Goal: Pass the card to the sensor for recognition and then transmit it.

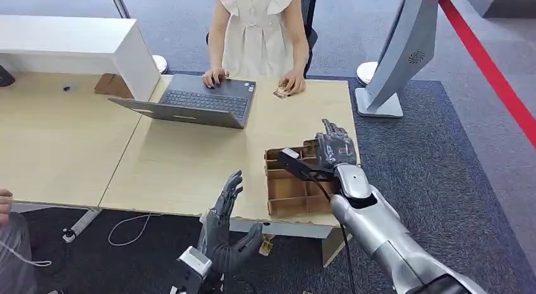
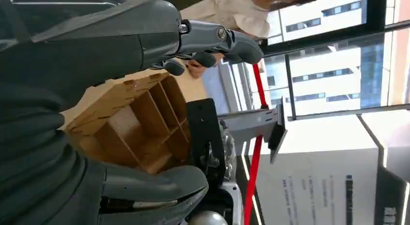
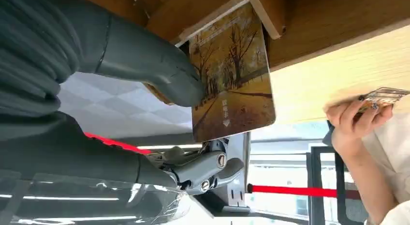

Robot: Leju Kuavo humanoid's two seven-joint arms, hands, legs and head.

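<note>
Against the thumb of the right hand lies the card, an autumn tree scene, pinched just above the divided wooden tray at the worktop edge. I judge the pick is done; next comes carrying it to the sensor, which I cannot identify. The left hand hangs with fingers spread, holding nothing. Head view hides the card behind the hand; the right wrist view reveals it, and a person's hand with another card

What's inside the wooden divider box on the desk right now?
The wooden divider box shows bare compartments nearest the robot. At its far end the right hand pinches a card above it; that hand hides the compartments beneath.
</note>
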